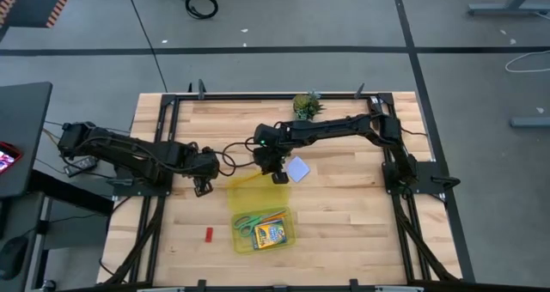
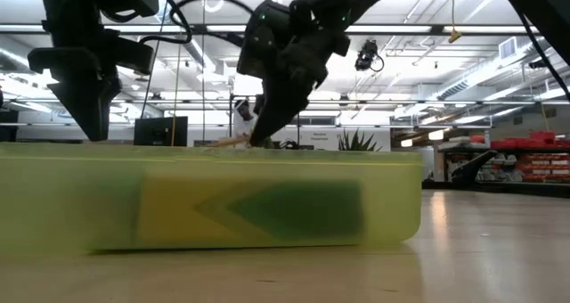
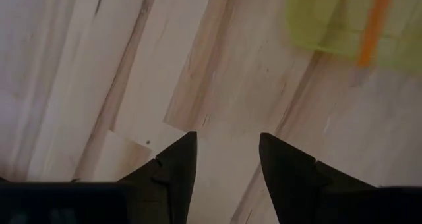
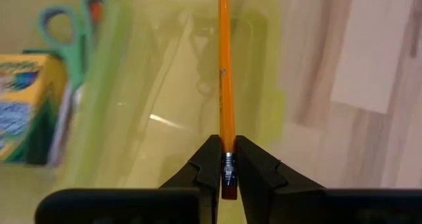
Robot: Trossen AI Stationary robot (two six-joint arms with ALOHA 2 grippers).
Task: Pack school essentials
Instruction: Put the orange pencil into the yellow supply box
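While clamped between closed jaws, orange pencil (image 4: 225, 66) extends from right gripper (image 4: 227, 163) out over lid (image 4: 198, 99) of yellow case (image 1: 263, 229), metal eraser end pinched. Right gripper (image 1: 277, 173) positioned just beyond lid's far edge from case. Left gripper (image 1: 203, 187) hovering over bare surface (image 1: 344, 223) beside lid, jaws open, nothing held. Inside case: green-handled scissors (image 1: 249, 222) along far side, crayon box (image 1: 270, 234) just beside them, further orange pencils (image 1: 273, 216) at edge. Pale blue note pad (image 1: 297, 169) lying on surface just beside right gripper, outside case. Red block (image 1: 208, 234) on surface near case, apart from it. Potted plant (image 1: 306, 106) at surface's far edge, well apart from case.
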